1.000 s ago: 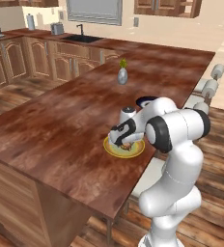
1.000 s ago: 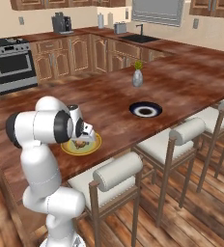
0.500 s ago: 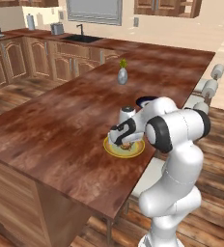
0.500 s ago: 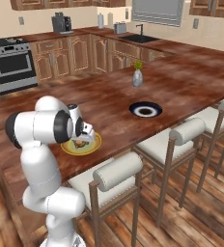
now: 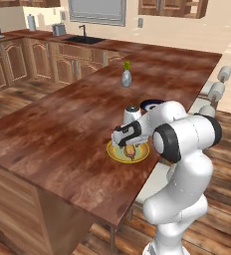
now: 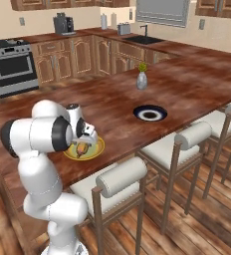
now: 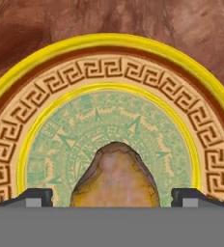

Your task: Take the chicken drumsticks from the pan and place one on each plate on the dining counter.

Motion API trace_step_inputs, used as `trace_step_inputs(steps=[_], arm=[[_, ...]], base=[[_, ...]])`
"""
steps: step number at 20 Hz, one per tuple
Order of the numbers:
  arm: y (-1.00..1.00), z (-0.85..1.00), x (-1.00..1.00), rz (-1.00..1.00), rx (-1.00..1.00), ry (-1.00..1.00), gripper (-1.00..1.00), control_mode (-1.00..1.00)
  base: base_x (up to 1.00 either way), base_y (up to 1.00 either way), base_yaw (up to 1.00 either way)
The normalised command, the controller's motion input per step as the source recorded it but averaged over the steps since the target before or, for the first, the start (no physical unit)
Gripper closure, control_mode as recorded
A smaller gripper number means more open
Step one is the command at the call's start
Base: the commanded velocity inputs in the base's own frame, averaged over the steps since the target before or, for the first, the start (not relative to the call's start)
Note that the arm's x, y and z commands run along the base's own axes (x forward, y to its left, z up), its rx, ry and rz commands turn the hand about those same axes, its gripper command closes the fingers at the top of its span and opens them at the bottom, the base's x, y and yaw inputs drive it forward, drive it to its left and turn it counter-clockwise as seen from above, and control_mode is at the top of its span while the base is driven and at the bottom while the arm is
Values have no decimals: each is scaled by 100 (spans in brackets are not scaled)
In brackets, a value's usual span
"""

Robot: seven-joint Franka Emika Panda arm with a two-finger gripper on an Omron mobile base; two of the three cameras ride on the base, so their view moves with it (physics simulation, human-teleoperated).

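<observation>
Gripper low over yellow-rimmed plate, fingers spread, clear of drumstick lying between them on plate's green centre. Plate near dining counter stool-side edge. Blue-rimmed plate further along same edge, bare. Vase mid-counter.

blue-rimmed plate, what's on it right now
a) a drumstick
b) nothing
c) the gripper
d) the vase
b: the blue-rimmed plate shows a bare dark centre, while the drumstick lies on the yellow-rimmed plate under the gripper, and the vase stands apart, farther back on the dining counter.
</observation>
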Motion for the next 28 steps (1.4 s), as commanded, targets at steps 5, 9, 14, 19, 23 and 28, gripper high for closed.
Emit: trace_step_inputs(steps=[5, 9, 14, 19, 23, 28], arm=[[-1, 60, -39, 0, 0, 0, -100, -100], [-11, 56, -85, -1, 0, 0, -100, -100], [-15, 49, -100, 0, 0, -1, -100, -100], [-18, 43, -100, 0, 0, 0, -100, -100], [-15, 32, -100, 0, 0, -8, -100, -100], [-13, 32, -98, 0, 0, -10, -100, -100]], base=[[0, 0, 0], [0, 0, 0], [0, 0, 0], [0, 0, 0], [0, 0, 0], [0, 0, 0]])
